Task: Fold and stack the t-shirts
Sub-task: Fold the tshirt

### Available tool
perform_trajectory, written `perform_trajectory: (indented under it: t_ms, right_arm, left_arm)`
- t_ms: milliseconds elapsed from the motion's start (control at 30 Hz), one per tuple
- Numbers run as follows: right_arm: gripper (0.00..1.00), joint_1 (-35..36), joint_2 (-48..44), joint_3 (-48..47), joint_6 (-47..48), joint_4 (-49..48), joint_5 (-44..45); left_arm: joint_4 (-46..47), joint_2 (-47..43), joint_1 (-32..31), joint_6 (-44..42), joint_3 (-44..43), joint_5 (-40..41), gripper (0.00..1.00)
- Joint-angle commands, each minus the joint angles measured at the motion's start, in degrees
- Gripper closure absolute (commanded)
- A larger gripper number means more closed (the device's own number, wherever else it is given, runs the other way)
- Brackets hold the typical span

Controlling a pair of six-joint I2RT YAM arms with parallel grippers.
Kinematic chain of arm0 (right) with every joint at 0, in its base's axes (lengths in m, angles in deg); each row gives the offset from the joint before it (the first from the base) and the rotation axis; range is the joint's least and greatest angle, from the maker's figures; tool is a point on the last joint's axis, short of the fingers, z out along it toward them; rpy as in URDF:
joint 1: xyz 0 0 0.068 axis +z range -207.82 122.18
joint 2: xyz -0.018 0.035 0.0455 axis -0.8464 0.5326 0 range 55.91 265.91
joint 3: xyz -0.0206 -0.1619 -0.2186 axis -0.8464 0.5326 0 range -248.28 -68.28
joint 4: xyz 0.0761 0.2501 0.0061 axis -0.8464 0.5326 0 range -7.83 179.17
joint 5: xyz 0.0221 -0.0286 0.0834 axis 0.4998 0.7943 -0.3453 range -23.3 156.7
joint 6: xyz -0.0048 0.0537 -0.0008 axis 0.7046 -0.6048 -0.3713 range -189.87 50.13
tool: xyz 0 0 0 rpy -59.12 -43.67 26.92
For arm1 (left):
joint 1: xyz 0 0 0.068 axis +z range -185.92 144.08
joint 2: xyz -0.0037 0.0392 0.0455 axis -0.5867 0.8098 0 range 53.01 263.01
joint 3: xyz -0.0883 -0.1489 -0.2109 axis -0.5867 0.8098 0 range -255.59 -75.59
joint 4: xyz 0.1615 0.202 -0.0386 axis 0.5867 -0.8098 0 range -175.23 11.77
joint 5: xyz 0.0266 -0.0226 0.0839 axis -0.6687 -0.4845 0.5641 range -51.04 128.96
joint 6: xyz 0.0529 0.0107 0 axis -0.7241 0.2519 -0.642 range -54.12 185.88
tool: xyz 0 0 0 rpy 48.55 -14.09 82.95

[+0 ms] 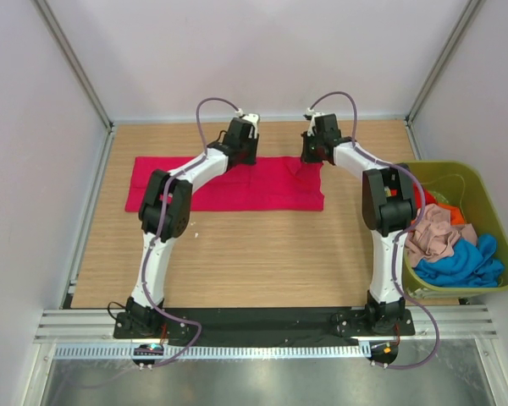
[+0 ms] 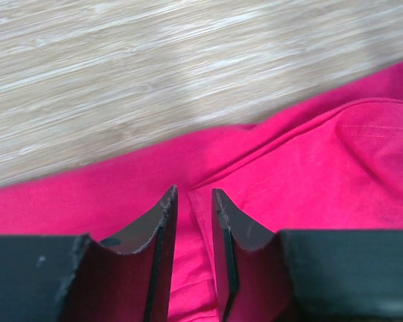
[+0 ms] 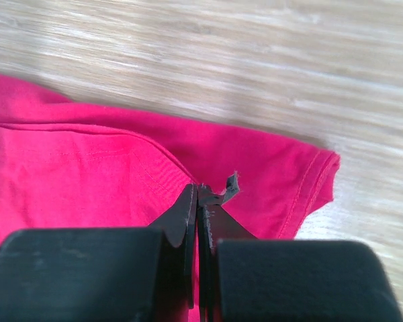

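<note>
Top view: I get bright, even, soft light, apparently from overhead; only faint shadows fall on wooden table (image 1: pixel 262 254). Metal sheet (image 1: pixel 254 381) at near edge shows dull sheen. Focus is sharp throughout. Left wrist view: wood grain smears into streaks, crimson t-shirt (image 2: pixel 309 168) is heavily saturated, folds hard for me to read, left fingers (image 2: pixel 141 268) soft-edged, close to lens. Right wrist view: grain blurs likewise, sleeve hem stitching is legible, thin shadow lies beside sleeve.
</note>
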Motion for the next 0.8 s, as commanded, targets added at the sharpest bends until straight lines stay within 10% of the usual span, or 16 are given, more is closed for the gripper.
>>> perform_trajectory:
  t_ms: [0,767]
  right_arm:
    - [0.98,1.79,-0.57,-2.92,6.86,-0.77,3.88]
    - [0.99,3.64,-0.22,0.68,17.42,-8.42,13.2]
  left_arm:
    - [0.21,-0.99,0.43,1.42,-0.55,2.0,0.71]
    - [-1.2,-7.93,5.0,8.89,9.47,8.68,0.62]
